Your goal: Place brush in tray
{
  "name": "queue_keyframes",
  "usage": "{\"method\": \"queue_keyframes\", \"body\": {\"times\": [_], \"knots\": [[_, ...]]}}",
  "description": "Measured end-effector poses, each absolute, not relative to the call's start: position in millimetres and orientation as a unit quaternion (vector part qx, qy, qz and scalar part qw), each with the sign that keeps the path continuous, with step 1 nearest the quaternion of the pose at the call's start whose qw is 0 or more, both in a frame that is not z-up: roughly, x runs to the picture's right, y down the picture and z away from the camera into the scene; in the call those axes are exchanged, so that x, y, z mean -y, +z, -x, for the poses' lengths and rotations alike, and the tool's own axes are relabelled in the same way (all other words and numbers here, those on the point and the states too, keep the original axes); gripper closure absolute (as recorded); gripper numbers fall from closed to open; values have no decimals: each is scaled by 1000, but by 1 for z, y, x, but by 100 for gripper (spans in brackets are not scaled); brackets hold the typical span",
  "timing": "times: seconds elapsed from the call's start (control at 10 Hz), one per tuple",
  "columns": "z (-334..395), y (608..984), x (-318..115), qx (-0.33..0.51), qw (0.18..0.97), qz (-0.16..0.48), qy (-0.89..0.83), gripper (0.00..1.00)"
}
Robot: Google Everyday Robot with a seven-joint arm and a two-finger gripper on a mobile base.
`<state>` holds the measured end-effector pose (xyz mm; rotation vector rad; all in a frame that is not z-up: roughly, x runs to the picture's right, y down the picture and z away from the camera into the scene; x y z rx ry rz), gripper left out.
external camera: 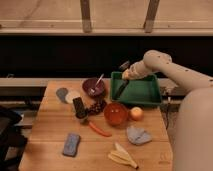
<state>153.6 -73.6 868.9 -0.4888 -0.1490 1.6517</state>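
The green tray (pixel 150 95) sits at the back right of the wooden table. The slim black brush (pixel 120 91) slants over the tray's left part, its lower end down near the tray floor. Its upper end reaches up to my gripper (pixel 125 75). The gripper hangs over the tray's left back corner, at the end of the white arm coming in from the right. It still holds the brush.
Left of the tray is a purple bowl (pixel 93 88) with a spoon. In front are an orange-red bowl (pixel 116 114), a peach-coloured fruit (pixel 136 113), a carrot (pixel 99 129), a dark block (pixel 79 107), grapes (pixel 95 106), a blue-grey sponge (pixel 71 144), a banana (pixel 123 156) and a grey cloth (pixel 138 135).
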Motion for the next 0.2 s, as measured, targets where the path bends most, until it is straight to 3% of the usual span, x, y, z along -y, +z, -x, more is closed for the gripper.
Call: {"method": "queue_keyframes", "body": {"times": [0.2], "knots": [[-166,887,69,49,638,199,742,100]]}}
